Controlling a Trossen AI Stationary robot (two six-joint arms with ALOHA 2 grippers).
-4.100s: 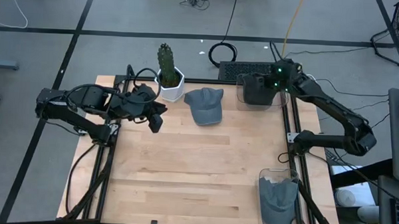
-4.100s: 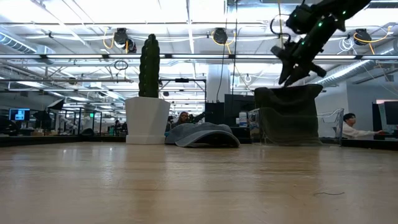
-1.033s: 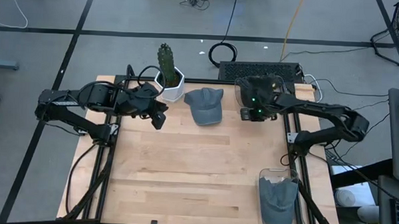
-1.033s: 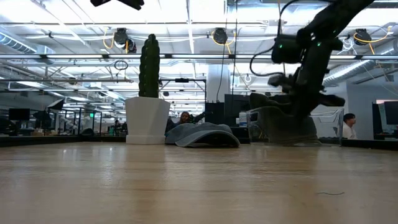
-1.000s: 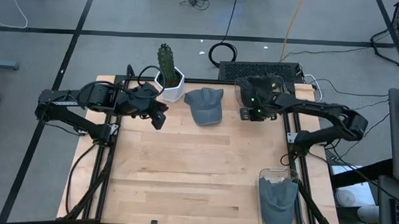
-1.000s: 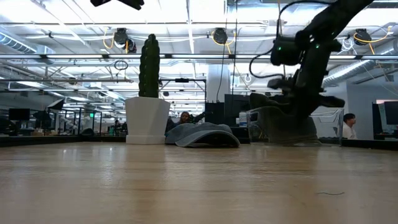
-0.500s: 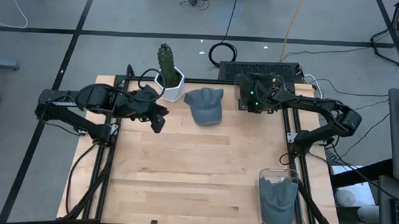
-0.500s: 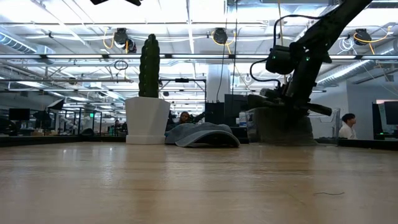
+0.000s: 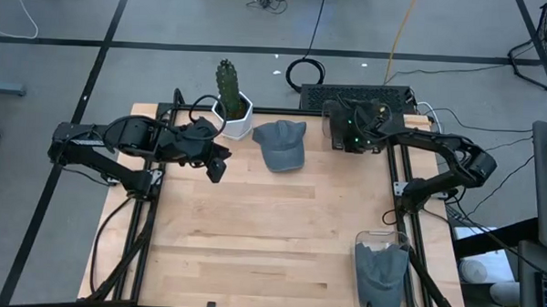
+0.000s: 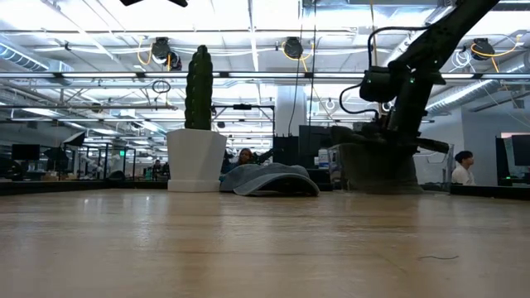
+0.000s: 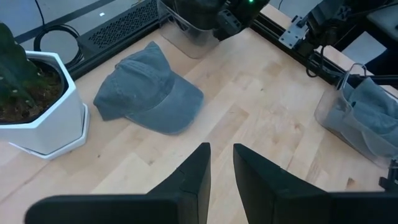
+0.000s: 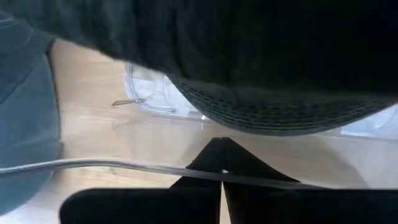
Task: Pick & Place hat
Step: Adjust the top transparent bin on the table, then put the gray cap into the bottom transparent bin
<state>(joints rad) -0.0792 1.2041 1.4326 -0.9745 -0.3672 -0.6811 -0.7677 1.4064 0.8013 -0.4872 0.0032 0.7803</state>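
Left jaws [image 11: 219, 163]: slightly parted, nothing between them, hanging above the bench [image 9: 261, 235] near its far left corner.
Right jaws [image 12: 221, 163]: closed with nothing visibly between them, down at the clear bin [image 9: 346, 124] in the far right corner.
Hat [image 9: 282, 143]: grey cap lying flat on the bench, ahead of the left jaws and between the two grippers.
Left wrist view only: the cap's brim and crown in detail; the white pot [image 11: 42, 109] just beside it, apart from it.
Right wrist view only: the bin's clear rim [image 12: 155, 115] close ahead of the closed tips, dark cloth [image 12: 273, 68] filling the space above them.
Low view only: the cactus [image 10: 199, 87] standing upright; a person seated in the room behind.
High and left wrist views: a second clear bin [image 9: 382, 271] with grey cloth at the near right edge.
Edges: cap sits near the far edge, pot by the far rail.
Open room: bare wood across the middle and near side, well apart from both jaws.
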